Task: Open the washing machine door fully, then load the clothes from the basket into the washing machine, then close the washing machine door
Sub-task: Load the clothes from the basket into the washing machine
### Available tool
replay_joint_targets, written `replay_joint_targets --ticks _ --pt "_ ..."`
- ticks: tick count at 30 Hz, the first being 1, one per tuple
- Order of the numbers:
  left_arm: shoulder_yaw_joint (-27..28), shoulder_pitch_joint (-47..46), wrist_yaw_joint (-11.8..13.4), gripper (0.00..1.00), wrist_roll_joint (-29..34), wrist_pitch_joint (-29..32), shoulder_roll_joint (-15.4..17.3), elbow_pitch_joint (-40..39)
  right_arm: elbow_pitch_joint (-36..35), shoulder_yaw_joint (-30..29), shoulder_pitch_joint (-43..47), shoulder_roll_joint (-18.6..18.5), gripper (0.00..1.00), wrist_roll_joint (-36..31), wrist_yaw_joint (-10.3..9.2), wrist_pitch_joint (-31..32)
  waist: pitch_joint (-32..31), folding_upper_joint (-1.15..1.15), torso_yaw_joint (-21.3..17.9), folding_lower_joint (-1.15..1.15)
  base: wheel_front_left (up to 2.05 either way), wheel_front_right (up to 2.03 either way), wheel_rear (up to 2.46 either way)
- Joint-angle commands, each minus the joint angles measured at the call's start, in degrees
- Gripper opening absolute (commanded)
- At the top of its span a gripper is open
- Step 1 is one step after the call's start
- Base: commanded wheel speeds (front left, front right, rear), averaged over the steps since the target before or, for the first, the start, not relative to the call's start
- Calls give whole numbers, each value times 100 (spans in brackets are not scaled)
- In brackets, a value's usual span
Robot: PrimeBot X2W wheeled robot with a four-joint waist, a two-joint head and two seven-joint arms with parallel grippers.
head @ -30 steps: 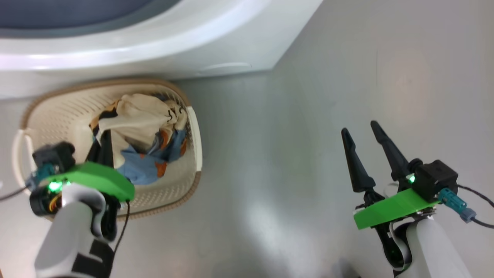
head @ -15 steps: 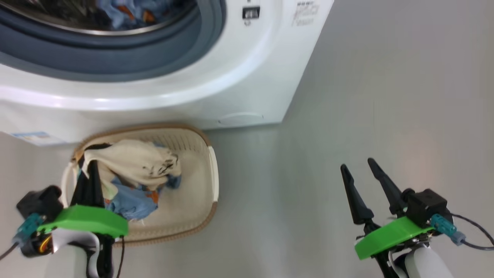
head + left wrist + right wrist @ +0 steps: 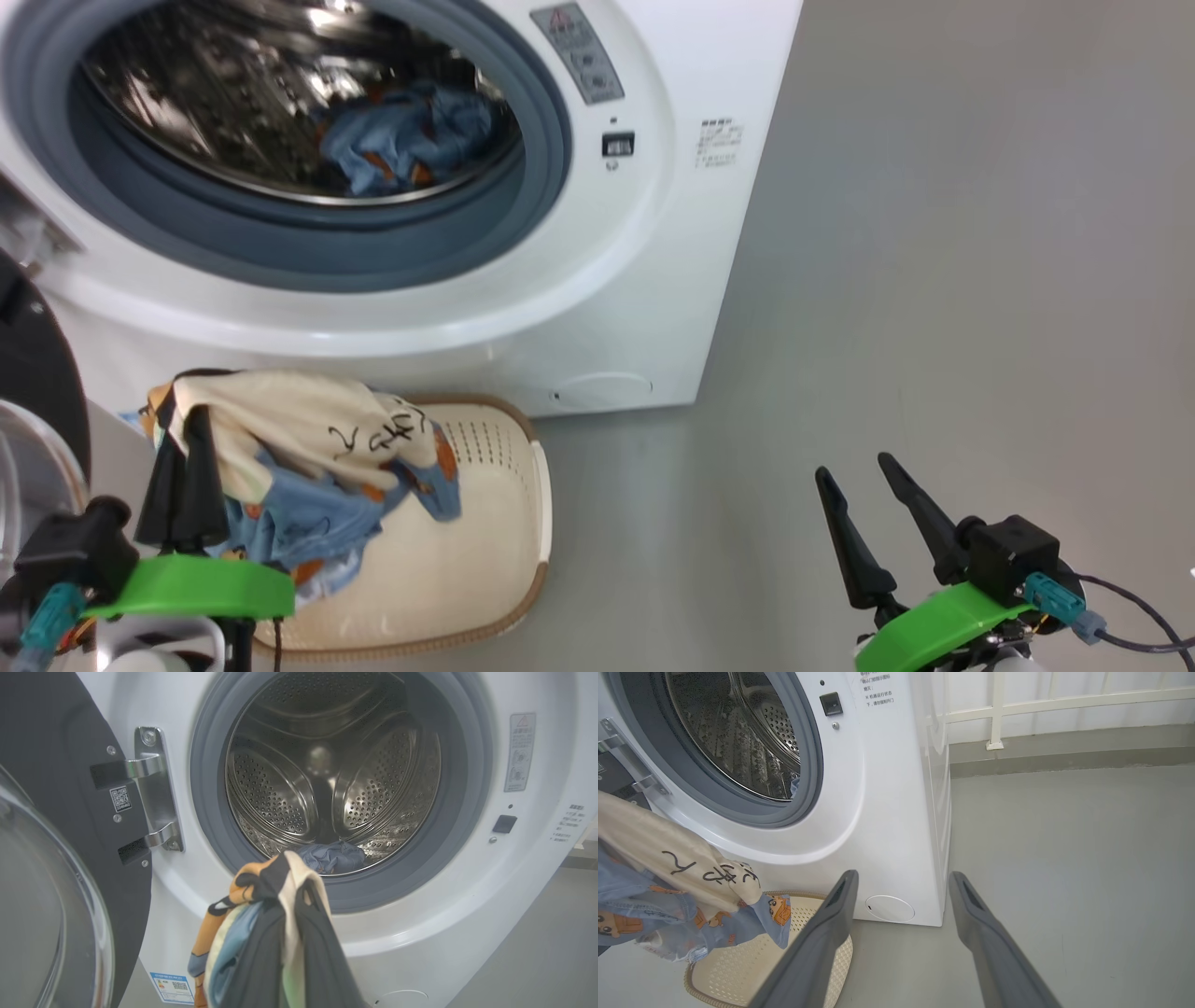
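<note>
Grey floor (image 3: 934,280) runs bare past the right flank of the washing machine (image 3: 653,280). Left end effector (image 3: 191,467) is clamped together on the clothes (image 3: 308,448), pinching the cream-and-blue bundle by its top so the rest hangs free above the basket (image 3: 504,523) at the machine's foot. Beyond it, the washing machine door (image 3: 56,765) stands swung wide, leaving the drum mouth clear, and one blue garment (image 3: 411,140) lies inside. Right end effector (image 3: 851,467) waits with fingers apart, holding nothing, well away. Since a second ago the head camera has tilted up, and the bundle has risen out of the basket's hollow.
</note>
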Motion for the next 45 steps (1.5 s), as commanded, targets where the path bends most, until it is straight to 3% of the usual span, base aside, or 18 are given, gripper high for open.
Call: replay_joint_targets --ticks 1,20,45 --pt "225 58 -13 0 109 -37 99 -296 -108 145 53 -9 100 35 9 -69 -321 0 20 0 0 0 0" --pt "318 1114 135 0 483 -37 78 -1116 -113 158 315 -15 100 -1 9 -69 -942 0 52 0 0 0 0" --pt "60 1173 318 0 391 -37 65 -1075 -189 132 285 -33 100 -10 9 -69 -748 0 37 0 0 0 0"
